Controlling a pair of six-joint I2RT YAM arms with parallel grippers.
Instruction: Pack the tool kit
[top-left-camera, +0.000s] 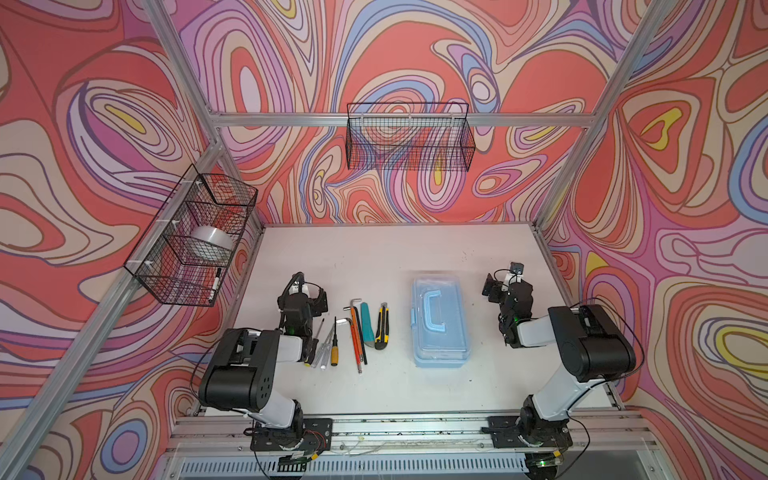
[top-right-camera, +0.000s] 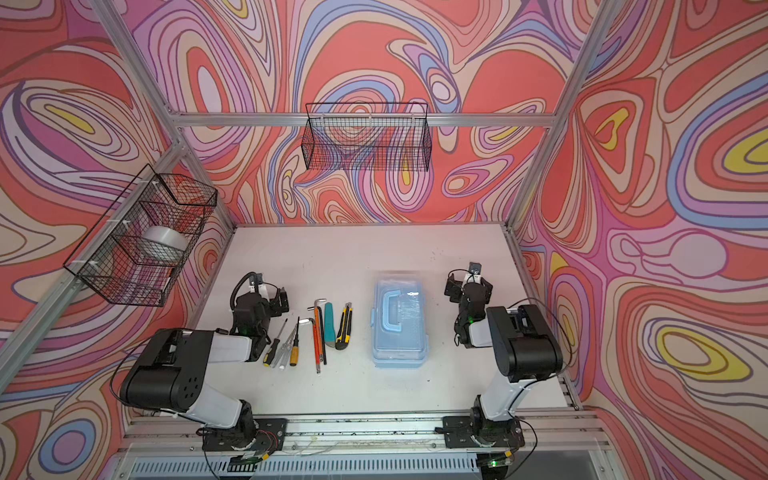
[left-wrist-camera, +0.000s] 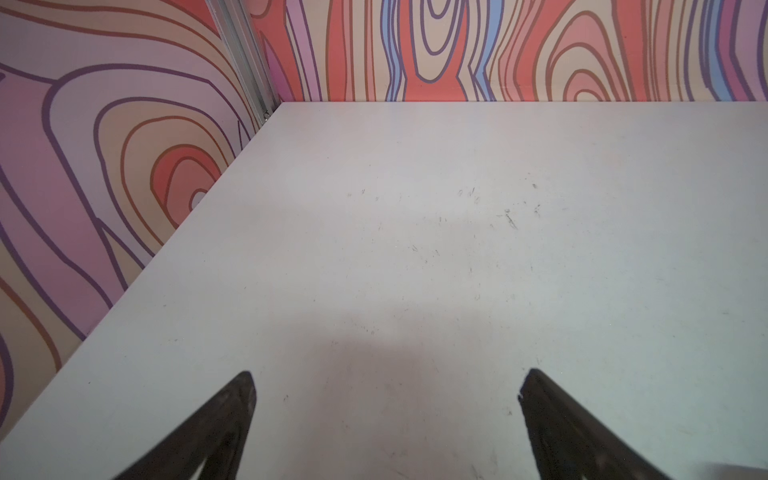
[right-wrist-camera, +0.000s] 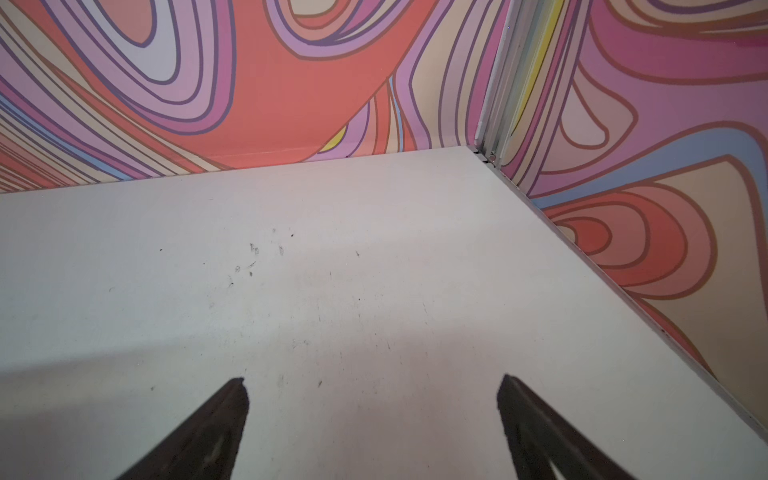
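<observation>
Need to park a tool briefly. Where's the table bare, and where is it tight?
Widest bare patch: the far table, between back wall and tool box. Also the near strip along the front rail. Crowded: screwdrivers, hex keys and utility knives lie packed between left gripper and box.

— Are you reading any words or numbers in the top views?
— No, nothing is coming through as legible. The tool kit box (top-left-camera: 441, 332), right of centre, is showing only glare on its lid.
— And the yellow-black utility knife (top-left-camera: 381, 328), or the marker (top-left-camera: 215, 284) in the wire basket (top-left-camera: 158, 270) at left?
— Any print there is looking too small to tell.
</observation>
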